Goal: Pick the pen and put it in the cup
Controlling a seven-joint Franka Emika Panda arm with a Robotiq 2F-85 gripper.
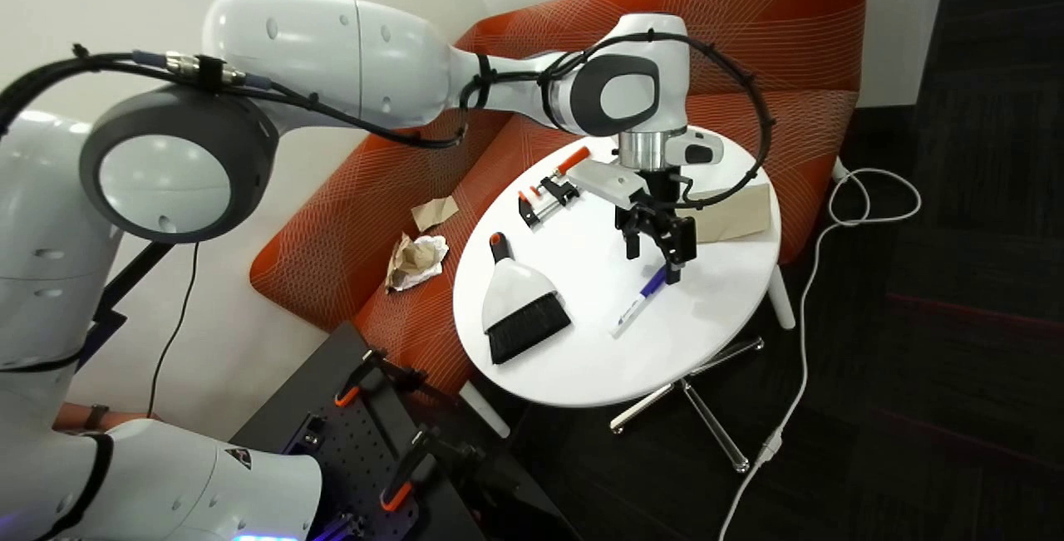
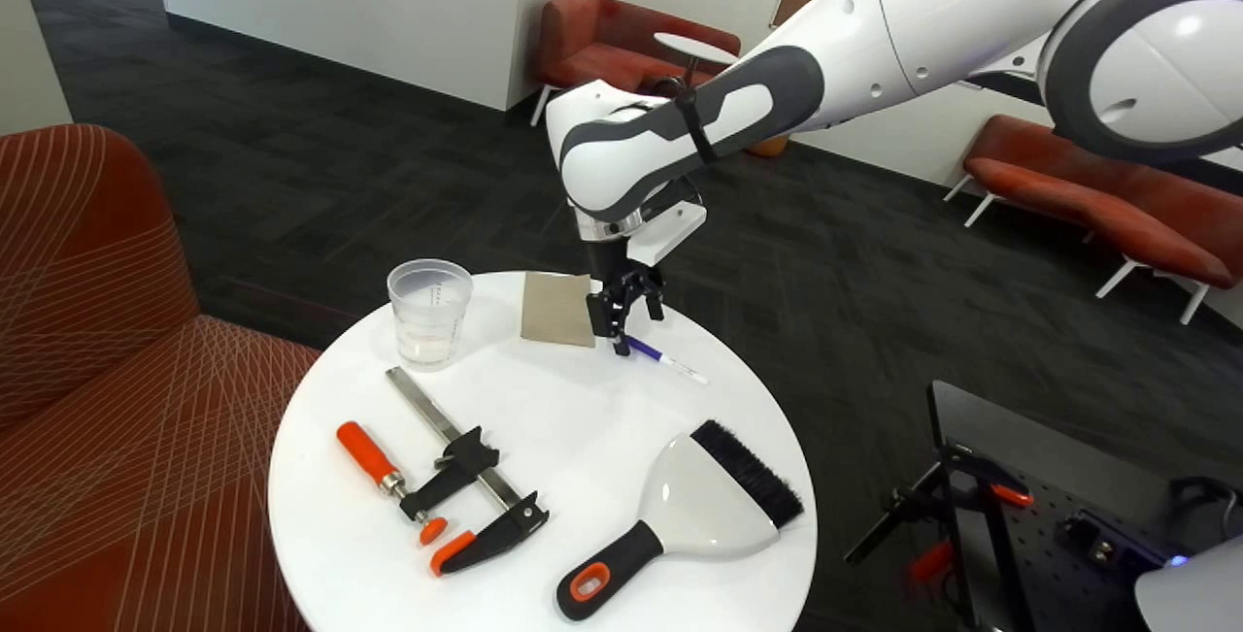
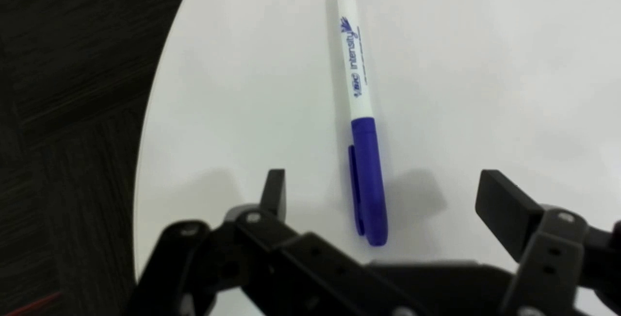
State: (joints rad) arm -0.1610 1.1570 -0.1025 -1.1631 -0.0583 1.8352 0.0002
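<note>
The pen has a white barrel and a blue-purple cap. It lies flat on the round white table and shows in both exterior views [image 1: 638,303] [image 2: 670,361] and in the wrist view [image 3: 367,146]. My gripper [image 3: 381,197] is open above the cap end, with one finger on each side of the cap and neither touching it. It also shows in both exterior views [image 1: 655,257] [image 2: 637,323], low over the table. The clear cup [image 2: 429,314] stands upright near the table's edge in an exterior view. It is out of sight in the wrist view.
The white table [image 2: 330,515] bears a clamp with orange handles [image 2: 471,462] [image 1: 549,196], a white dustpan with a black brush [image 2: 704,496] [image 1: 515,296], and a flat brown paper piece [image 2: 556,310] [image 1: 731,217]. A red couch [image 1: 773,26] borders the table.
</note>
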